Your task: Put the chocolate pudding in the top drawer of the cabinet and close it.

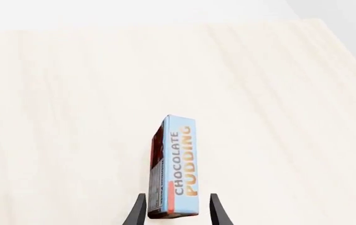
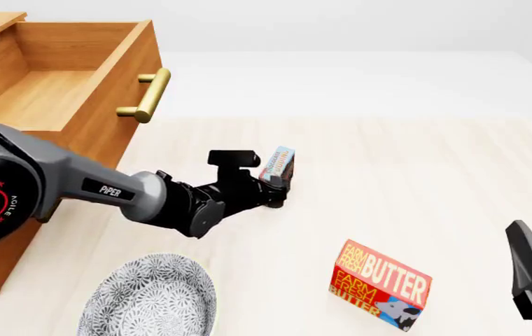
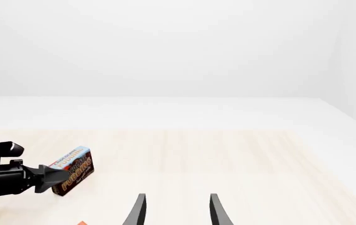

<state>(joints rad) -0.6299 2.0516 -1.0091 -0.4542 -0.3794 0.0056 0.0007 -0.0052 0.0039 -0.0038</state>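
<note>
- Progress: early. The top drawer (image 2: 56,84) of the cabinet (image 2: 79,150) is pulled out and open; its interior shows bare wood in the front view, nothing inside as far as visible.
- The chocolate pudding (image 2: 278,166) is not in the drawer yet. It sits on the table (image 2: 416,175), roughly mid-table, well apart from the drawer front and its brass bar handle (image 2: 146,96).
- The left gripper (image 2: 268,187) is at the box: in the left wrist view the fingers (image 1: 137,213) straddle its near end, one each side. Whether the pads actually touch is hard to tell; looks like closing on it or lightly clamped, not yet lifted as far as I can judge.
- The right gripper (image 3: 175,211) is idle at the table's right edge, fingers spread, holding nothing.
- Left to do, my read: secure grasp, lift, carry to the drawer, drop in, then push the drawer shut.
- Pudding box look: small thin flat carton standing on a narrow edge, light blue face with orange "CHOCOLATE PUDDING" lettering, dark brown side, white label panel with fine print. Thin and tall, so likely to tip if nudged.
- Clutter: butter box (image 2: 379,286) near the front edge, patterned plate (image 2: 149,301) front-left. Neither is in the carry path, by my estimate.
</note>
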